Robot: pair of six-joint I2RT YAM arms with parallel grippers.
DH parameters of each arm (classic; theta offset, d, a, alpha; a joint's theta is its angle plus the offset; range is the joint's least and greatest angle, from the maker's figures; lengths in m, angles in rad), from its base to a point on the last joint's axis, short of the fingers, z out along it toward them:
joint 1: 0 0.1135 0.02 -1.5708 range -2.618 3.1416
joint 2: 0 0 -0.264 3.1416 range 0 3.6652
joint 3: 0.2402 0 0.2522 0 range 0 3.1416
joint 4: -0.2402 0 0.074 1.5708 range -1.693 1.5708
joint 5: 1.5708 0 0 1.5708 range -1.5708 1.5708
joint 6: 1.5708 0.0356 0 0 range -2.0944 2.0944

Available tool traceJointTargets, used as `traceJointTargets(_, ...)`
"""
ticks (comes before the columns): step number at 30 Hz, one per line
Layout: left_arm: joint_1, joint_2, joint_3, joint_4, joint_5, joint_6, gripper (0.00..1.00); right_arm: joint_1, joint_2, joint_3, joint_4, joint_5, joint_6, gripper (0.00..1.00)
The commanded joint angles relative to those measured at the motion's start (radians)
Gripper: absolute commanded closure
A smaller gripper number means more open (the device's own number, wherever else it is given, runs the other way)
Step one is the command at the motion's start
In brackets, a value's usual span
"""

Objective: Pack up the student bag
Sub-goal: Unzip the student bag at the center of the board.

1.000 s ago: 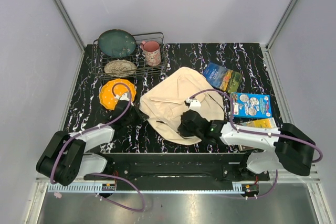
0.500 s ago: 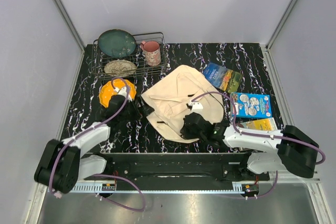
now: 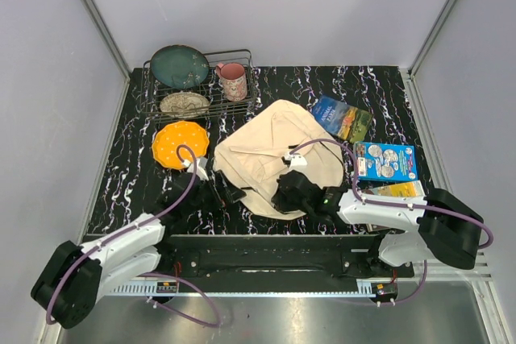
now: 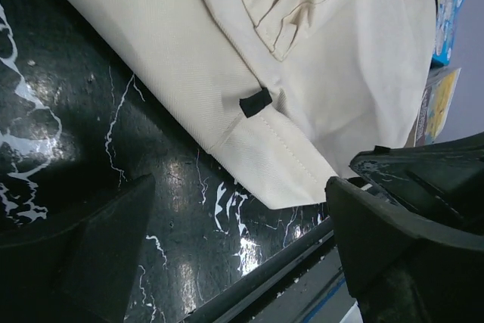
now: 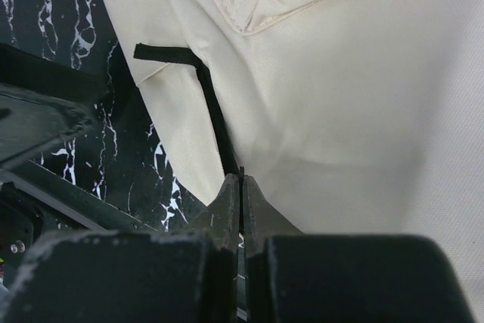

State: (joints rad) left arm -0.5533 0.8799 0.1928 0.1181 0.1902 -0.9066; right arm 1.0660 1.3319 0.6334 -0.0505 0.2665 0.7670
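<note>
1. Nearest the arms, the right gripper point(image 5: 240, 179) has its jaws pressed together on the black strap point(image 5: 215, 111) at the bag's point(image 3: 270, 151) near edge.
2. The left gripper point(image 4: 240, 187) has its jaws spread wide and holds nothing. The bag's near-left corner lies just ahead, to its right.
3. The bag lies mid-tabletop point(image 3: 379, 86), its length seemingly running away from the arms, aslant.
4. Farther right lie the books point(image 3: 385, 160). The right arm is nearer them, but it is busy.
</note>
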Motion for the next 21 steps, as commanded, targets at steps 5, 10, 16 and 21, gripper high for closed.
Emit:
traceJointTargets(5,-0.112,0.163,-0.023,0.26,-0.135,-0.173,0.01,0.0,-0.048,0.071,0.018,-0.018,-0.014,1.0)
traceJointTargets(10,-0.178,0.344,0.057,0.396,-0.13,-0.195,0.02,0.002,-0.054,0.058,0.02,-0.029,-0.002,1.0)
traceJointTargets(16,-0.191,0.519,0.042,0.615,-0.101,-0.258,0.3,0.0,-0.083,0.032,0.003,-0.03,0.009,1.0)
traceJointTargets(21,-0.189,0.525,0.059,0.589,-0.123,-0.239,0.83,0.0,-0.115,0.012,-0.04,-0.001,0.014,1.0)
